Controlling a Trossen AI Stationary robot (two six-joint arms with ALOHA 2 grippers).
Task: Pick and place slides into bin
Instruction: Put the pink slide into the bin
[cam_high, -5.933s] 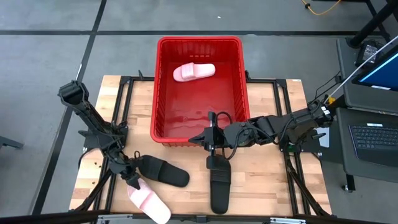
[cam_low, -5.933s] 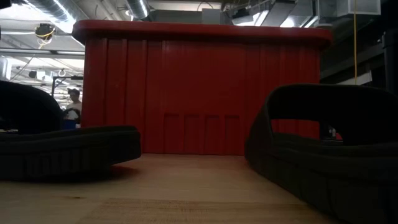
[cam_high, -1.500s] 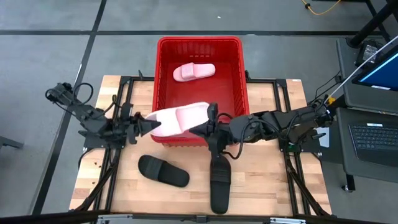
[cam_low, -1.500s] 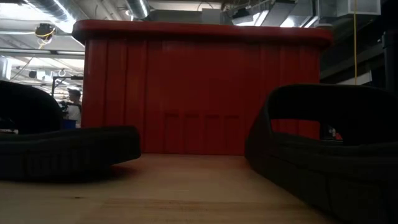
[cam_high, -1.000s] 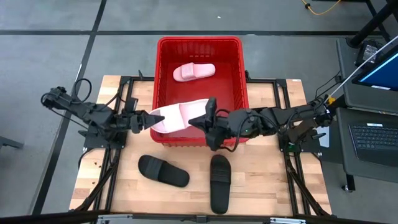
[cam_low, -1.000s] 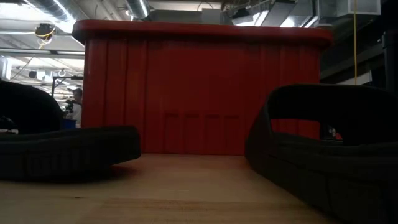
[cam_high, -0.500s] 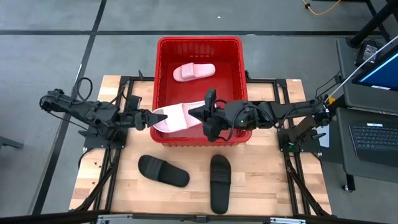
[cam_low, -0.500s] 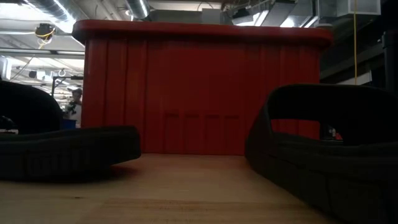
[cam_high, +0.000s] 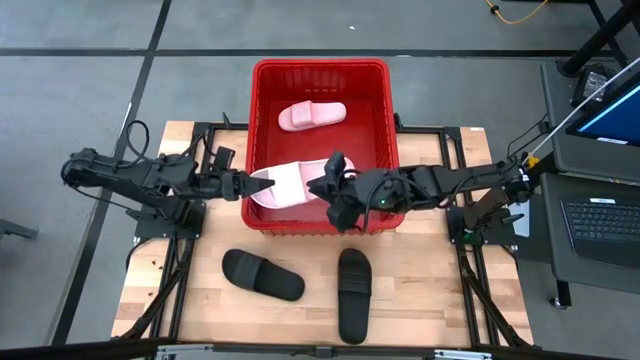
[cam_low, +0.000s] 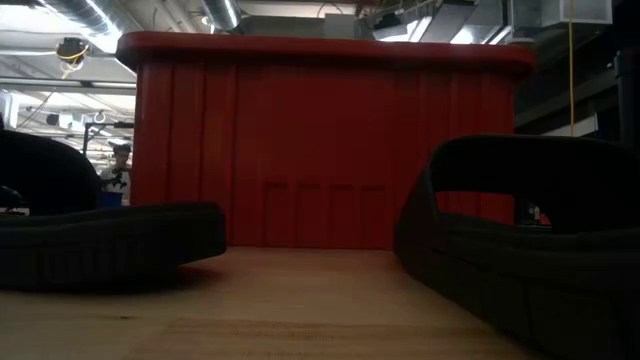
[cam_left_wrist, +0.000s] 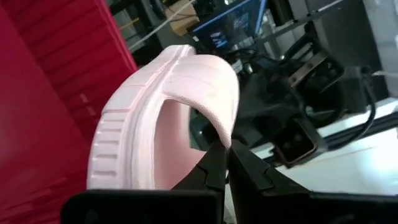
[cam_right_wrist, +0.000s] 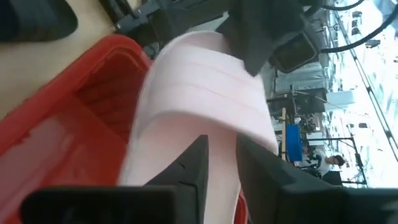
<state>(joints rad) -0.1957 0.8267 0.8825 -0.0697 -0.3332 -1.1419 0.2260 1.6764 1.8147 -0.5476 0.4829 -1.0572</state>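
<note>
Red bin (cam_high: 265, 130) at table's (cam_high: 430, 300) far edge: one pink slide (cam_high: 311, 115) inside; second pink slide (cam_high: 290, 186) held over its near wall between left gripper (cam_high: 250, 186) and right gripper (cam_high: 325, 187). Two black slides (cam_high: 262, 275) near front edge.

Even overhead light, dim backlit low view

A robotics lab or workshop: exposed ceiling ducts (cam_low: 210, 14), a laptop (cam_high: 603, 225) at 3 o'clock, grey concrete floor (cam_high: 60, 90), wooden tabletop (cam_high: 420, 300) on a metal frame.
</note>
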